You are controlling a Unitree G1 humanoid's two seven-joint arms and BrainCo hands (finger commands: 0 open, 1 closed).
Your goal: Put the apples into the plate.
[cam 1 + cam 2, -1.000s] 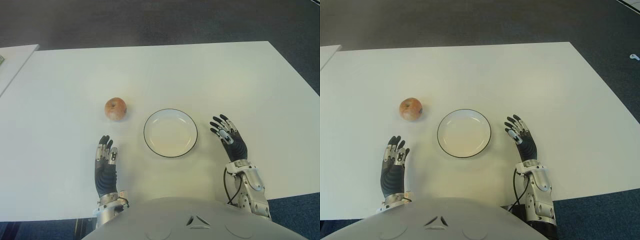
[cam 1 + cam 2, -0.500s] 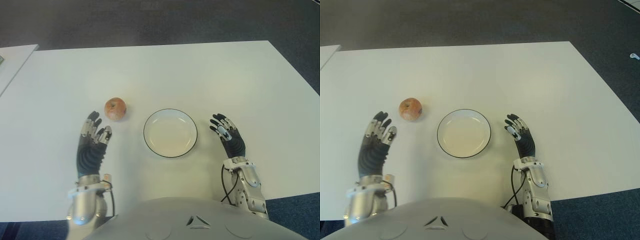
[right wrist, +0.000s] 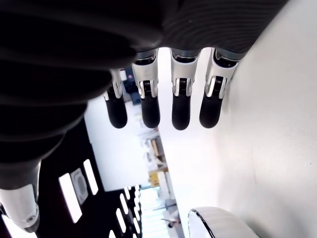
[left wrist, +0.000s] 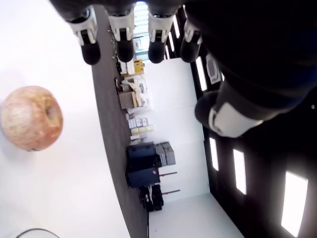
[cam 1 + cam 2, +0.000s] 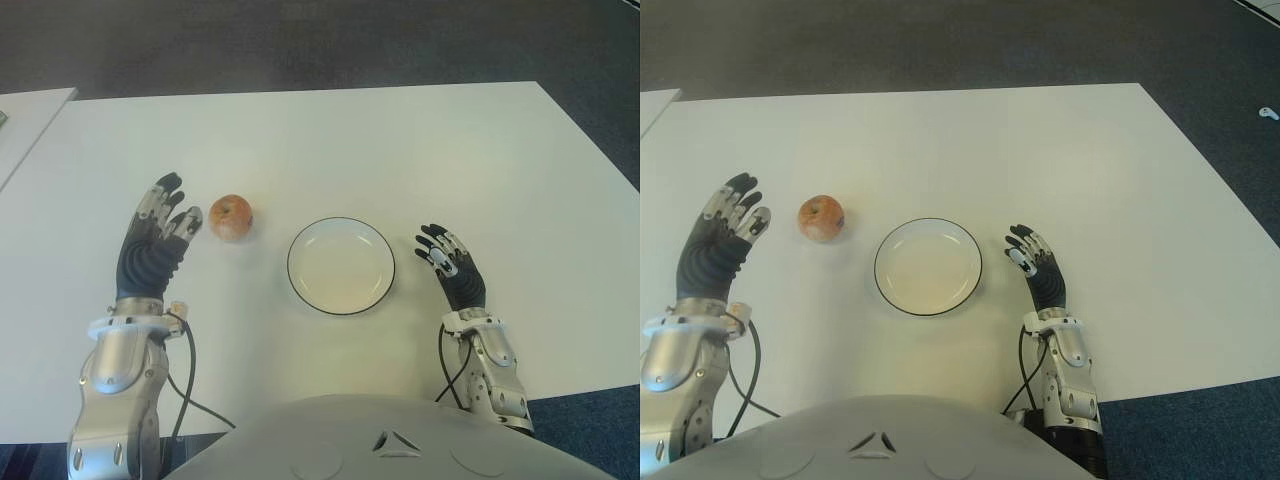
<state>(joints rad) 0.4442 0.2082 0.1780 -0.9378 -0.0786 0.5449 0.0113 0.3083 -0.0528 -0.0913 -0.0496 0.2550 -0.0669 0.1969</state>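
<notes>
Now, from the head camera you see one apple (image 5: pixel 231 217) lying on the white table (image 5: pixel 420 140), just left of the plate (image 5: pixel 341 266) and apart from its rim. Your left hand (image 5: pixel 156 238) shows just left of the apple, fingers straight and spread, holding nothing. Your right hand (image 5: pixel 452 272) shows near the plate's right side, fingers likewise extended and empty.

Turn to the left wrist view and you find the apple (image 4: pixel 31 118) sitting alone on the table, with four fingertips (image 4: pixel 124 47) stretched out above it and not touching it.

Your right wrist view shows four straight fingers (image 3: pixel 148 99) side by side, gripping nothing, with the plate's rim (image 3: pixel 218 224) at the edge.
</notes>
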